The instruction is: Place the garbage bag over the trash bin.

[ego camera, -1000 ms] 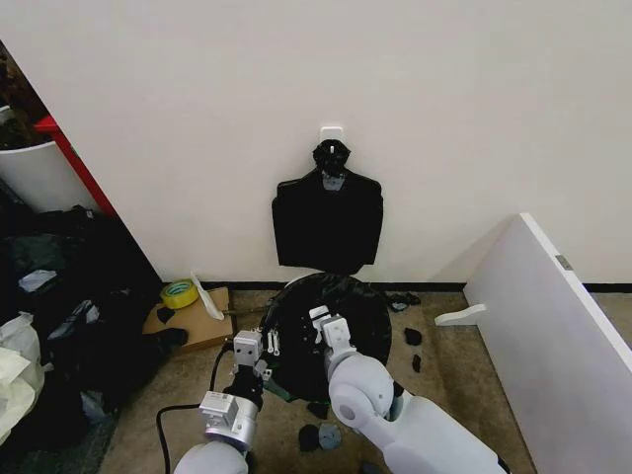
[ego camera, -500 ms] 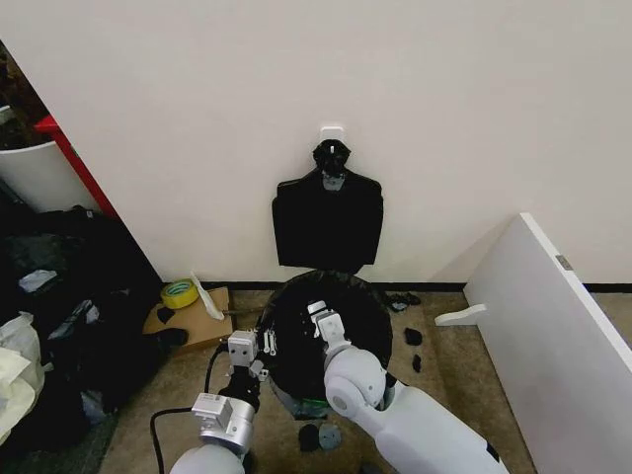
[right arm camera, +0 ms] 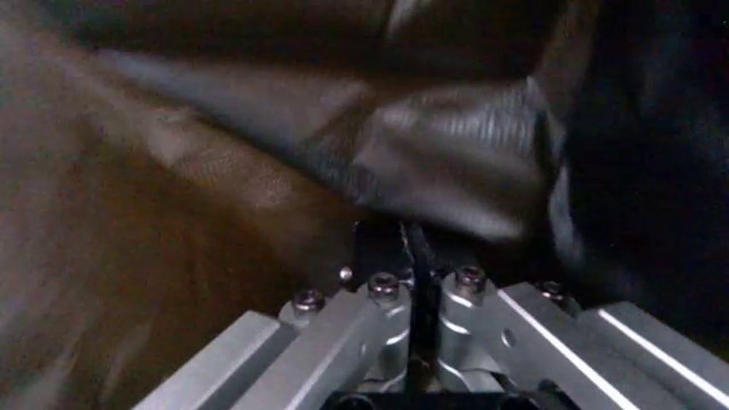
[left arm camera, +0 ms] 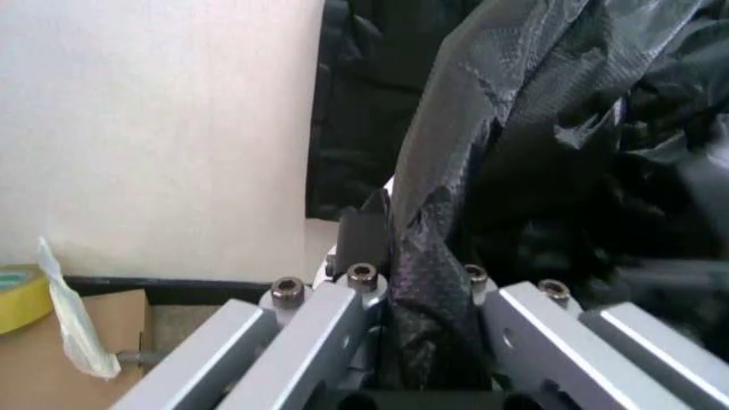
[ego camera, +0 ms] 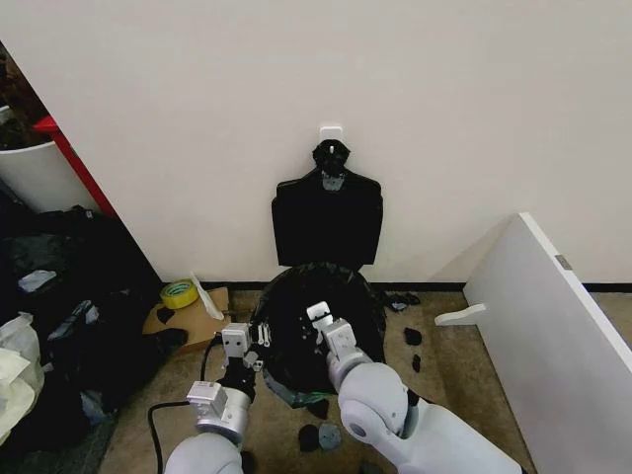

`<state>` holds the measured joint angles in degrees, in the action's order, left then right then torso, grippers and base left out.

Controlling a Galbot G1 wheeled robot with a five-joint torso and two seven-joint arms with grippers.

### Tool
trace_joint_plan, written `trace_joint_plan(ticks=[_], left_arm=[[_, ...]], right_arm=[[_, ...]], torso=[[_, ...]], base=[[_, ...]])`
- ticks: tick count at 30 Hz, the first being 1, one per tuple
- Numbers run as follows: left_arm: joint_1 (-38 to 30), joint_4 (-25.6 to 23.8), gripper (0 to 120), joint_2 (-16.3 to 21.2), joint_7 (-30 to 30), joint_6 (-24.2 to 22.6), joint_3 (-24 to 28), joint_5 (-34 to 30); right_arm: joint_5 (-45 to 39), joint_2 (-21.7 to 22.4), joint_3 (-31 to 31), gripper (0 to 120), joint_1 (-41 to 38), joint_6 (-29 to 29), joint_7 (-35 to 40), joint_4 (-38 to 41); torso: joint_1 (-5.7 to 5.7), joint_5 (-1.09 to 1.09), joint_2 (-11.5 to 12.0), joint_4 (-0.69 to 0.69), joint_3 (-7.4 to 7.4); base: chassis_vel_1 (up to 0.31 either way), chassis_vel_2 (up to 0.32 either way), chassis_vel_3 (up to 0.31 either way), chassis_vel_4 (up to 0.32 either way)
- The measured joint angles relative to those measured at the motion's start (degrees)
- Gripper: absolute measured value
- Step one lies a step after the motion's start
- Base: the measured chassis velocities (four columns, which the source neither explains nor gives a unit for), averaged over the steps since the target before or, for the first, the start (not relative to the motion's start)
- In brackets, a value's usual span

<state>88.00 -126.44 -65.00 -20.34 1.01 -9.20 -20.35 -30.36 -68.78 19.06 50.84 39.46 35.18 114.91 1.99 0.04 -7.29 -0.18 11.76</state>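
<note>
The garbage bag (ego camera: 318,318) is a glossy black dome on the floor by the wall, draped over the trash bin, which it hides almost entirely. A pale greenish sliver shows at its lower front (ego camera: 293,394). My left gripper (ego camera: 249,344) is at the bag's left edge. In the left wrist view it (left arm camera: 419,275) is shut on a bunched fold of the bag (left arm camera: 479,128). My right gripper (ego camera: 319,324) sits on the bag's top middle. In the right wrist view it (right arm camera: 411,256) is shut on a thin sheet of the bag (right arm camera: 456,162).
A flat bundle of black bags (ego camera: 327,222) hangs on the wall above. A white board (ego camera: 553,336) leans at the right. Yellow tape (ego camera: 179,293) and cardboard (ego camera: 197,326) lie left, beside dark clutter (ego camera: 59,296). Black scraps (ego camera: 412,337) dot the floor.
The right gripper has moved up, the left one slightly leftward. The bag's black dome now stands a little higher and wider.
</note>
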Motion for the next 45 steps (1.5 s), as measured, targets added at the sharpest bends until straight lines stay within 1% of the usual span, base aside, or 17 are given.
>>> trace_joint_plan(ticks=[5, 9, 17, 22, 24, 26, 28, 33, 39, 45], left_arm=[[1.6, -1.0, 2, 0.2, 1.1, 0.1, -0.1, 0.0], [2.2, -1.7, 2, 0.1, 1.9, 0.3, -0.1, -0.5], [2.4, -2.4, 2, 0.5, 2.2, 0.4, -0.3, -1.2], [1.8, -2.2, 2, 0.4, 2.4, 0.4, -0.2, -1.3], [1.5, -1.9, 2, 0.3, 2.4, 0.4, -0.2, -1.3], [1.3, -1.6, 2, 0.3, 2.3, 0.6, -0.4, -1.3], [1.1, -1.4, 2, 0.3, 2.1, 0.8, -0.8, -1.4], [0.9, -1.2, 2, 0.3, 2.0, 1.0, -0.8, -1.5], [1.2, -1.3, 2, 0.1, 3.3, 2.1, -0.1, -0.1], [3.0, -2.2, 2, 0.2, 4.8, 3.4, -0.1, 2.4]], right_arm=[[0.7, -1.7, 1.1, 0, -2.9, -1.0, 0.3, -4.5], [3.0, -2.9, 1.6, 0, -4.1, -2.0, -0.3, -7.8], [3.7, -2.4, 1.7, 0, -4.0, -2.2, -0.7, -9.8], [0.3, -1.8, 0.6, 0, -3.7, -3.1, -1.0, -8.5], [-0.9, -1.4, -0.1, 0, -2.9, -3.8, -1.8, -6.8], [-1.4, -0.1, -0.9, 0, -1.2, -4.1, -3.0, -3.8], [-1.4, 2.2, -1.4, 0, 1.4, -3.2, -3.6, 0.2], [-0.6, 4.6, -2.1, 0, 4.4, -1.4, -5.0, 3.6], [-0.3, 4.5, -2.1, 0, 5.7, 1.9, -5.6, 3.2], [0.8, 3.2, -1.5, 0, 4.8, 2.4, -5.4, 0.0]], torso=[[0.00, 0.00, 0.0, 0.00, 0.00], [0.00, 0.00, 0.0, 0.00, 0.00], [0.00, 0.01, 0.0, -0.01, 0.00], [0.00, 0.00, 0.0, -0.01, 0.00], [0.00, 0.00, 0.0, 0.00, 0.00], [0.00, 0.00, 0.0, 0.00, 0.00], [0.00, 0.00, 0.0, -0.01, 0.00], [0.00, 0.00, 0.0, -0.02, 0.00], [0.00, 0.00, 0.0, -0.01, 0.00], [0.00, 0.01, 0.0, 0.00, 0.00]], base=[[0.000, 0.000, 0.000, 0.000], [0.000, 0.000, 0.000, 0.000], [0.000, 0.000, 0.000, 0.000], [0.000, 0.000, 0.000, 0.000], [0.000, 0.000, 0.000, 0.000], [0.000, 0.000, 0.000, 0.000], [0.000, 0.000, 0.000, 0.000], [0.000, 0.000, 0.000, 0.000], [0.000, 0.000, 0.000, 0.000], [0.000, 0.000, 0.000, 0.000]])
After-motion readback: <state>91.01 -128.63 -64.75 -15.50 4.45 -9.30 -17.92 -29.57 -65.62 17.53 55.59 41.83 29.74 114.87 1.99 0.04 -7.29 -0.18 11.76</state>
